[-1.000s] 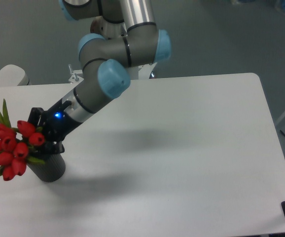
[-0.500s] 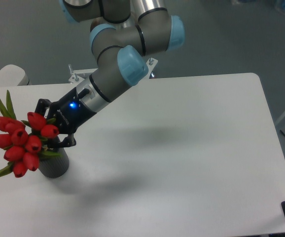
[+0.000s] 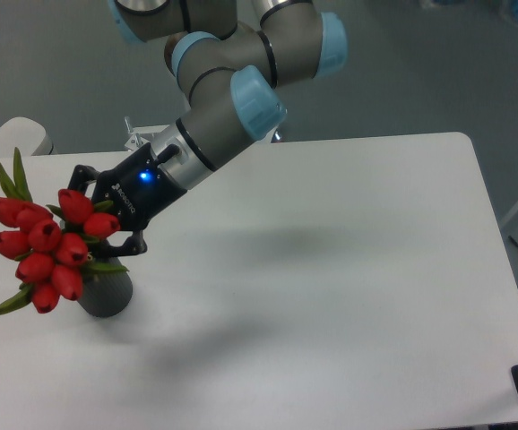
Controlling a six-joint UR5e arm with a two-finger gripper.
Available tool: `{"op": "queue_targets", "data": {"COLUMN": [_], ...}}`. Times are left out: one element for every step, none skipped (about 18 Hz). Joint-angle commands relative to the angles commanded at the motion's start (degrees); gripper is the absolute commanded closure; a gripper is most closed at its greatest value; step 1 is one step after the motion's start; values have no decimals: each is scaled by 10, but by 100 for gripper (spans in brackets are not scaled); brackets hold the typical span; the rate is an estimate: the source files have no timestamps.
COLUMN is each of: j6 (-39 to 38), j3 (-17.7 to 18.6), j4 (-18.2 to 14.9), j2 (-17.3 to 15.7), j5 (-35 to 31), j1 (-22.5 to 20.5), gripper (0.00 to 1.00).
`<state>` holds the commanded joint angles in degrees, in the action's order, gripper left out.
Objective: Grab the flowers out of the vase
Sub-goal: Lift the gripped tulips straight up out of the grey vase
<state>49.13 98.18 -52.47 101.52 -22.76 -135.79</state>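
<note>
**Fingers clamped on tulip bunch over vase**

Fingers closed around the flowers; stems hidden behind buds. Gripper reaches in from upper right. Bunch tilts left above the black vase, near the white table's left edge.

Grey tube arm, light-blue joint caps, black tool lit blue.

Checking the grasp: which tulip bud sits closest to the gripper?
The bud at the bunch's right edge, beside the gripper; the other flowers spread leftward.
</note>
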Motion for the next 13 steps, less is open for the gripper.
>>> {"op": "queue_targets", "data": {"j6": [-6,-15,-20,-21,-22,-22,-24,-25,-25,-25,-27,-33,-37], "j3": [-3,-4,-4,-4,-4,-4,-4,-4,-7,-10,-13,-18,-22], "j4": [-1,0,0,-1,-1,-2,-3,-4,-4,-4,-5,-5,-5], "j2": [-2,-2,-3,-5,-7,-11,-13,-18,-20,-21,-21,-21,-21], "j5": [2,7,13,14,15,17,18,19,24,31,42,52,58], "j1": [-4,-5,-7,-11,-12,-16,-20,-24,-29,-35,-41,-47,-55], "gripper": [99,100,100,100,99,100,100,100,100,100,100,100,100]}}
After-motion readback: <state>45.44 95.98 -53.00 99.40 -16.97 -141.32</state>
